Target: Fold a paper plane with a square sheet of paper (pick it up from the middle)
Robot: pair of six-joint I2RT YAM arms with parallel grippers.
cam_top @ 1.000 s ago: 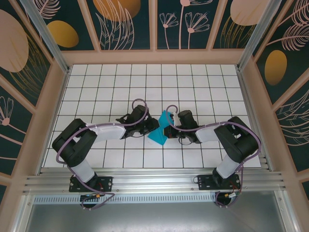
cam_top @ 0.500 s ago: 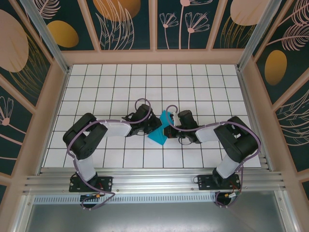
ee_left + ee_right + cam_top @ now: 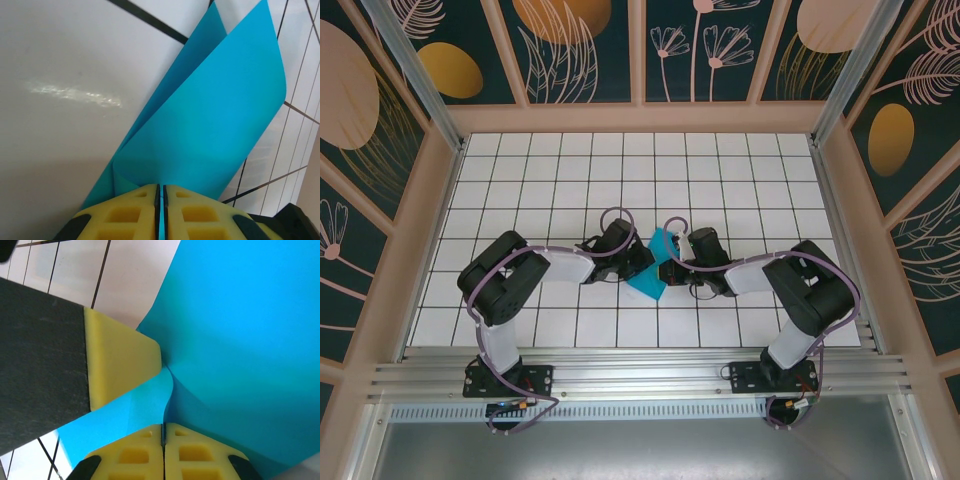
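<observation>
Hands first: your left hand (image 3: 160,189) and right hand (image 3: 163,427) both pinch the square sheet of paper (image 3: 651,274), pads pressed together, one from each side. It stands part-folded between them at mid desk (image 3: 720,180), long axis running away from you. Since a second ago, your left elbow has swung inward.

The left claw (image 3: 160,194) has slid in and pinched shut on the paper (image 3: 215,115)

White gridded tabletop (image 3: 740,170), dark teal walls (image 3: 610,75) — peach floral prints, pale wooden frame (image 3: 638,118), aluminium rail (image 3: 640,375)
</observation>
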